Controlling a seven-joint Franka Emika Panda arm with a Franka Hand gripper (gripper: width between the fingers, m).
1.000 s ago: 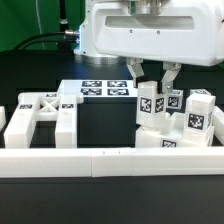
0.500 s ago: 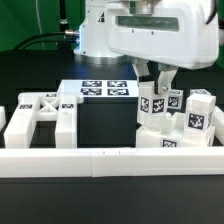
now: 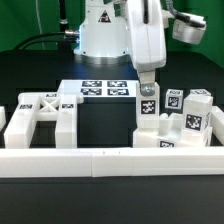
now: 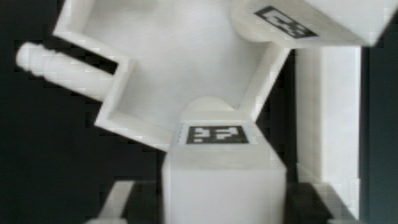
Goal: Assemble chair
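grip: two-finger gripper (image 3: 148, 90) fingers look clamped on a short glossy white plastic post (image 3: 148, 108)
where: upright on the blocky white chair cluster (image 3: 170, 135), in front of the marker board (image 3: 100, 88), exterior view's right
left: white plastic frame (image 3: 40, 115) sits loose, board's other side. Maybe halfway, I'd guess

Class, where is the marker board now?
In the exterior view the marker board lies at centre, behind the gap between the chair frame and the tagged posts.

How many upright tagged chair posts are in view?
2, at the exterior view's right: gripped post in the gripper, outer post farthest right. Others may be hidden behind.
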